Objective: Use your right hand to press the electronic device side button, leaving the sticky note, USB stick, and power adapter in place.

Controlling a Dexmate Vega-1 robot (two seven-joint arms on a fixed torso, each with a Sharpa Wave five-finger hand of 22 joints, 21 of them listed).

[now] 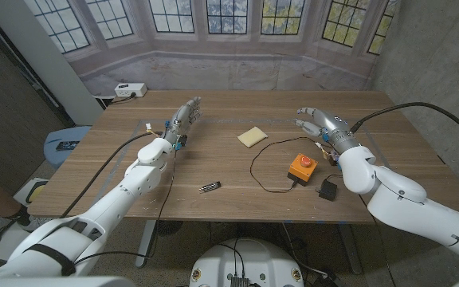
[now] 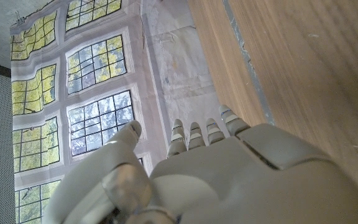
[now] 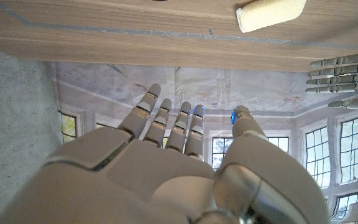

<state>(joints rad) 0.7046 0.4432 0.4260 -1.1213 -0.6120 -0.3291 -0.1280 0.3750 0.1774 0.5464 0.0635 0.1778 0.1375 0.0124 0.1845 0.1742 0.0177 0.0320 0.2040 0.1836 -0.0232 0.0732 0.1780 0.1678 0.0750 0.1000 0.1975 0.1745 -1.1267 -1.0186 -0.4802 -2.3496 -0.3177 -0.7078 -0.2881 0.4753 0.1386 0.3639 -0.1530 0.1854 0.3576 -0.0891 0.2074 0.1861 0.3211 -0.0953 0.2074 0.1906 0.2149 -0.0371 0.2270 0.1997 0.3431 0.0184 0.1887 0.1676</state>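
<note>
Right hand is held empty, fingers spread, beyond the orange button device. USB stick is seen from the head; sticky note, apparently, from the right wrist. Wooden table, windowed backdrop.

Head view: fixed, high, looks down and forward over the wooden table to a window backdrop; both arms enter from the bottom corners. Left wrist view: close behind the left hand, turned so the tabletop stands beside the backdrop. Right wrist view: close behind the right hand, inverted, table above backdrop. Shared by head and right wrist views: sticky note, the left hand's fingers. All three share table and backdrop.
</note>
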